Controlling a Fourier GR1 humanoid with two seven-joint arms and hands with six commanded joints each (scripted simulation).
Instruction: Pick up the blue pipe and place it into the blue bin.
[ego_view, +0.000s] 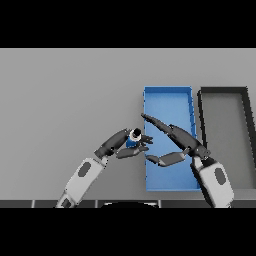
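The blue pipe (133, 139) is a short blue piece with a white ringed end, just left of the blue bin (168, 97). My left hand (121, 142) is curled round it, fingers reaching toward the bin's left wall. My right hand (176, 141) hovers over the blue bin with straight fingers pointing up-left toward the pipe and the thumb spread below; it holds nothing. Most of the pipe's body is hidden by the left hand's fingers.
A dark grey bin (224, 93) stands directly right of the blue bin. Bare grey table (65, 95) stretches to the left and toward the far edge.
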